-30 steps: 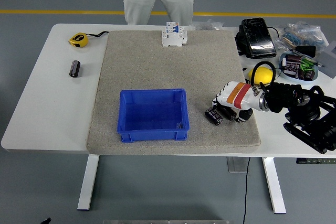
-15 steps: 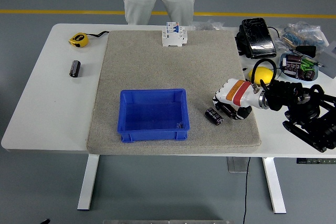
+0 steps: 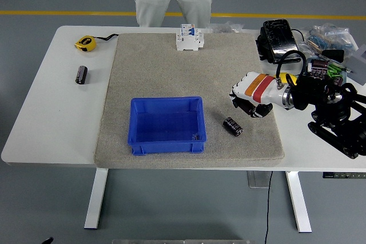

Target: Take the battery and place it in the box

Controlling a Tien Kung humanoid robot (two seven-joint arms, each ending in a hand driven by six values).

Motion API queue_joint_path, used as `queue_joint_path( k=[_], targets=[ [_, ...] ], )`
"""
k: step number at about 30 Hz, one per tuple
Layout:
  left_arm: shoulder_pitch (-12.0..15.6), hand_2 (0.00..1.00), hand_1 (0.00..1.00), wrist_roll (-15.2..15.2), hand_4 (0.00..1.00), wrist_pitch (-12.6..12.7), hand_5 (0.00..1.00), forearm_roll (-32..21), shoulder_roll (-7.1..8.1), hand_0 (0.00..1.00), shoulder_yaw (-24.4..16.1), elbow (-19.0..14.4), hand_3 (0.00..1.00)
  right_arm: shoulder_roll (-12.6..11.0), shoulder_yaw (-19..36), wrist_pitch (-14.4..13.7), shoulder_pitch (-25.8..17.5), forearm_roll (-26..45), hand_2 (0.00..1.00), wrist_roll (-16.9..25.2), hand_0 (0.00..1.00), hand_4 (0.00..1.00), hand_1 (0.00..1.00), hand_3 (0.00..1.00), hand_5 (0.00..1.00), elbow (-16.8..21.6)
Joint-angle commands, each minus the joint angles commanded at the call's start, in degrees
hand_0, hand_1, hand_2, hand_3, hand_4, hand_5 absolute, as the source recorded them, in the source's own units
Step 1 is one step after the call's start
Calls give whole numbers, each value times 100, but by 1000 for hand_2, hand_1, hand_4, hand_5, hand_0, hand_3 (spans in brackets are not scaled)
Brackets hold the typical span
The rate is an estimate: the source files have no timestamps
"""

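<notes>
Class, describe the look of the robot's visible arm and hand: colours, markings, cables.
The right hand has a white shell banded with orange and red stripes, with dark fingers underneath. Behind it the right arm is black, built of bulky jointed links, and a black cable loops above the wrist.

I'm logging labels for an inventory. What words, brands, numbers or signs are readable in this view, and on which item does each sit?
None can be read.
Circuit breaker: blue and dark marks on its front, too small to read.
Battery on the mat: no legible print.
Second dark cylinder at the table's left: print too blurred.
Yellow tape measure: dark patch on its face, unreadable.
Blue box: no marking visible.
</notes>
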Motion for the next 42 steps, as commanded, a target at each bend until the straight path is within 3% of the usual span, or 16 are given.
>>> queue_joint_path(
  k=[4, 8, 9, 10, 15, 16, 20, 21, 22, 32, 38, 42],
  targets=[
    [7, 771, 651, -2, 739, 1, 552, -1, 1, 707, 1, 1, 721, -3, 389, 150, -57, -28, 506, -150, 546, 671, 484, 486, 40, 506],
    [8, 771, 651, -12, 739, 11, 552, -13, -17, 707, -6, 4, 721, 110, 814, 540, -238, -134, 506, -587, 546, 671, 484, 486, 40, 1113],
    [4, 771, 651, -10, 739, 9, 552, -10, -19, 707, -4, 3, 721, 142, 842, 582, -257, -145, 506, -660, 546, 671, 484, 486, 40, 1237],
    [1, 770, 651, -10, 739, 6, 553, -14, -18, 706, 2, 2, 722, 174, 846, 619, -263, -169, 567, -722, 576, 726, 518, 537, 98, 1338],
    [-3, 770, 651, -18, 739, 1, 553, -25, -13, 706, 14, -1, 722, 342, 618, 963, -192, -284, 567, -979, 576, 726, 518, 537, 98, 1796],
    [-7, 768, 650, -17, 740, 2, 555, -18, -13, 706, 14, -3, 722, 388, 528, 1084, -164, -304, 700, -1022, 619, 933, 617, 764, 231, 1879],
    [-17, 768, 650, -22, 740, 6, 555, -18, -10, 706, 18, -3, 722, 532, 204, 1398, -67, -426, 700, -1077, 619, 933, 617, 764, 231, 1998],
    [-20, 768, 650, -22, 740, 7, 555, -16, -8, 706, 19, -3, 722, 561, 130, 1414, -47, -495, 700, -1060, 619, 933, 617, 764, 231, 2000],
    [-22, 765, 646, -23, 739, 8, 557, -14, -6, 706, 21, -3, 721, 592, 59, 1414, -28, -557, 805, -1039, 705, 998, 711, 875, 229, 1992],
    [-46, 760, 641, -22, 737, 29, 554, 54, 9, 705, -20, 1, 722, 784, -47, 1035, 85, -489, 826, -988, 719, 998, 735, 900, 237, 1842],
    [-47, 760, 639, -22, 736, 45, 554, 78, 22, 703, -37, 3, 720, 714, 185, 988, 179, -433, 825, -903, 719, 998, 736, 900, 241, 1865],
    [-26, 757, 636, -20, 736, 57, 556, 92, 31, 699, -61, 9, 718, 576, 348, 1103, 281, -470, 811, -904, 715, 998, 730, 883, 244, 1960]
  ],
)
